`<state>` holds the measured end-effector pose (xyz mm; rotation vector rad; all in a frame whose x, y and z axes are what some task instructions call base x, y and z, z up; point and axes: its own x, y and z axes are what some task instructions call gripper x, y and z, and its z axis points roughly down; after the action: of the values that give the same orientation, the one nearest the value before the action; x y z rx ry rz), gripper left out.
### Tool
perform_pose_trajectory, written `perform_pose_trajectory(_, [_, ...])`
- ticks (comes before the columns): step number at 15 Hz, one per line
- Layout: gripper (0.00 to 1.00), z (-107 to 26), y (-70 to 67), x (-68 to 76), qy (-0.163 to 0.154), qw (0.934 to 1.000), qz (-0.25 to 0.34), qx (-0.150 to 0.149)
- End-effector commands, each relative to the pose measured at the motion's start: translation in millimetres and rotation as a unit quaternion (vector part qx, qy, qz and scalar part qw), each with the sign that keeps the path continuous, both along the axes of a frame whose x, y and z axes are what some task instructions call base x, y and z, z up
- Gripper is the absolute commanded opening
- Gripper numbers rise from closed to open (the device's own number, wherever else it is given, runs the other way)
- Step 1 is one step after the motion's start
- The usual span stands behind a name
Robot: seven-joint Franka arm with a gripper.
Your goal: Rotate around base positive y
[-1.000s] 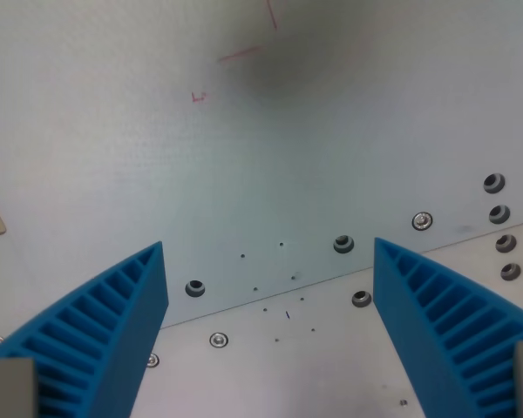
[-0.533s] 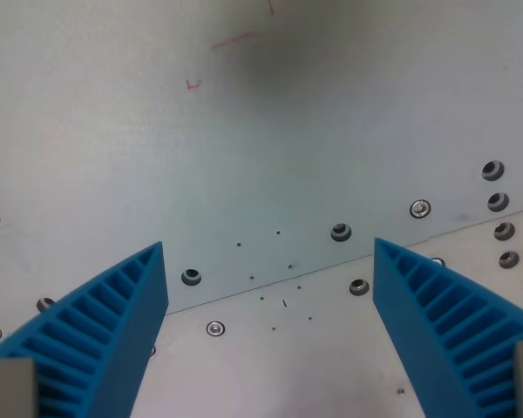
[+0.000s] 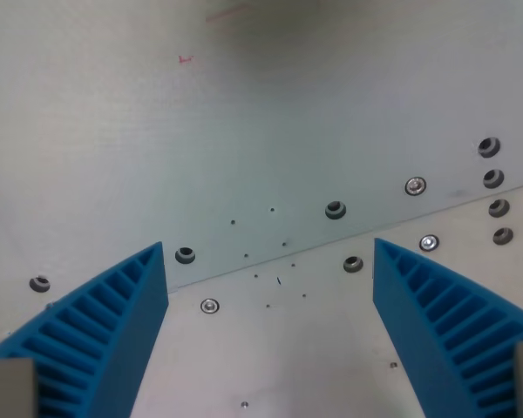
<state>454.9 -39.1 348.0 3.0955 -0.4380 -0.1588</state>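
Pale grey metal plate (image 3: 270, 131) fills the wrist view, joined along a slanting seam (image 3: 357, 233) to a lighter plate (image 3: 279, 366) below.

Task object: none. The job is a pure rotation of the arm, so nothing needs holding and weight or slip do not apply.

Gripper (image 3: 270, 335): blue ribbed fingers (image 3: 91, 344) spread wide, nothing between them.

Surroundings: screw holes (image 3: 335, 209) and screws (image 3: 415, 185) along the seam, faint red marks (image 3: 185, 60) at top.

Judgement: no obstacle visible near the fingers.
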Motion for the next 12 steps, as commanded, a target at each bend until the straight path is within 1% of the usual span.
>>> perform_pose_trajectory(1, [1.00,7.8,-0.5,7.8,0.105,0.9944,0.000,-0.003])
perform_pose_trajectory(12, [1.00,7.8,-0.5,7.8,0.169,0.9856,0.000,-0.003])
